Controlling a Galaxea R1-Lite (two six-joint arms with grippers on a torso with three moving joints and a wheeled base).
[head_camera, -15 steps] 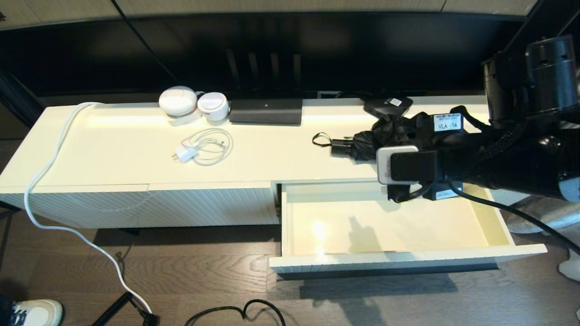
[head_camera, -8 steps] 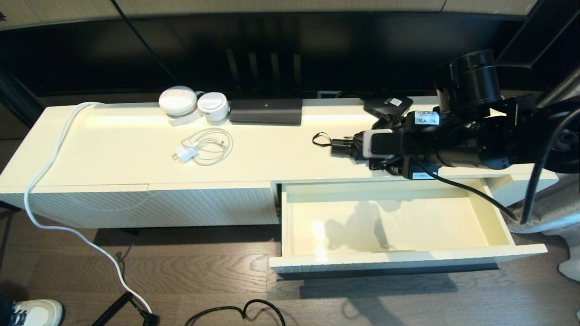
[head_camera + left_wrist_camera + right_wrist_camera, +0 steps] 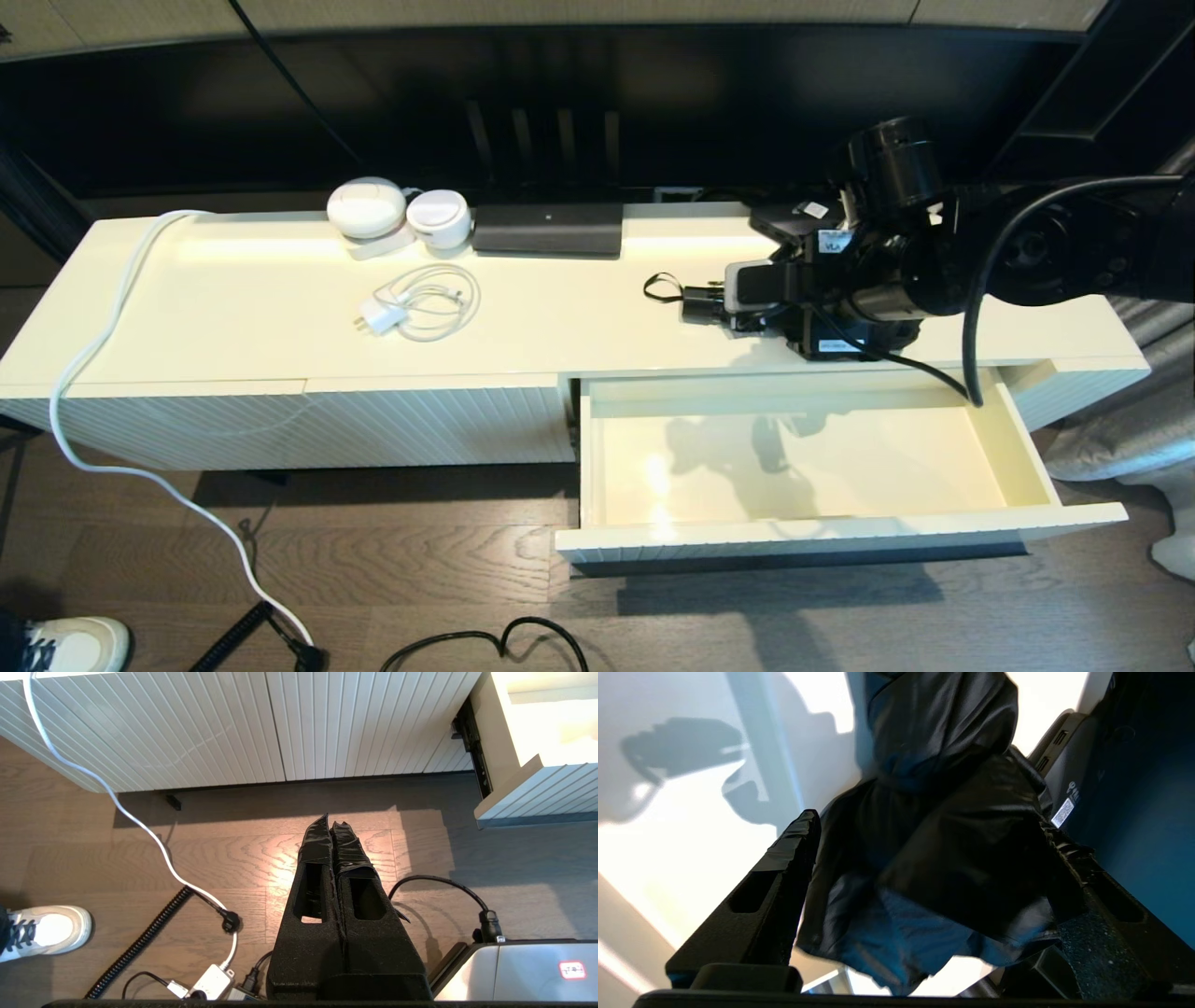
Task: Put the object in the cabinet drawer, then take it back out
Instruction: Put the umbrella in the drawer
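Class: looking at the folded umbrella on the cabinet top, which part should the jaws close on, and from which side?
Grip the bunched canopy of the umbrella, coming from above. It lies flat, and the right gripper already straddles the fabric with open jaws.

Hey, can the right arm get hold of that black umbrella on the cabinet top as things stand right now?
Probably yes. The right gripper is open, its fingers standing either side of the umbrella's bunched fabric on the cabinet top. The fabric sits between them. The flat black box lies close behind, apparently clear.
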